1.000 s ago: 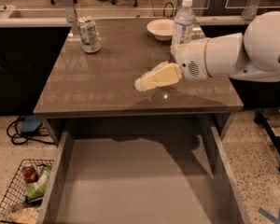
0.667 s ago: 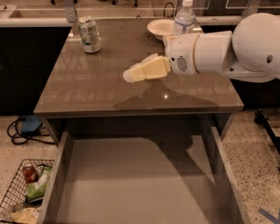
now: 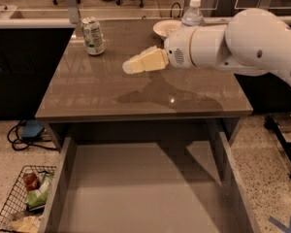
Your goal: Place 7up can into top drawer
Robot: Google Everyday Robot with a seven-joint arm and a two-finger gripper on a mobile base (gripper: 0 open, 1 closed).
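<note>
Gripper (image 3: pixel 129 67) hovers above the middle of the brown surface (image 3: pixel 111 93), reaching in from the right on a thick white arm (image 3: pixel 223 45) and pointing left. Its cream jaws are wide open, though they overlap into a single wedge in this view, with nothing held between them. Up at the far left corner of the surface stands the 7up can (image 3: pixel 93 35), upright and well apart from the gripper. A water bottle (image 3: pixel 192 12) and a pale bowl (image 3: pixel 163 28) sit along the far edge (the arm partly hides both). Below the front edge, the top drawer (image 3: pixel 136 193) is pulled out. A wire basket (image 3: pixel 9 210) rests on the floor beside its left wall.
</note>
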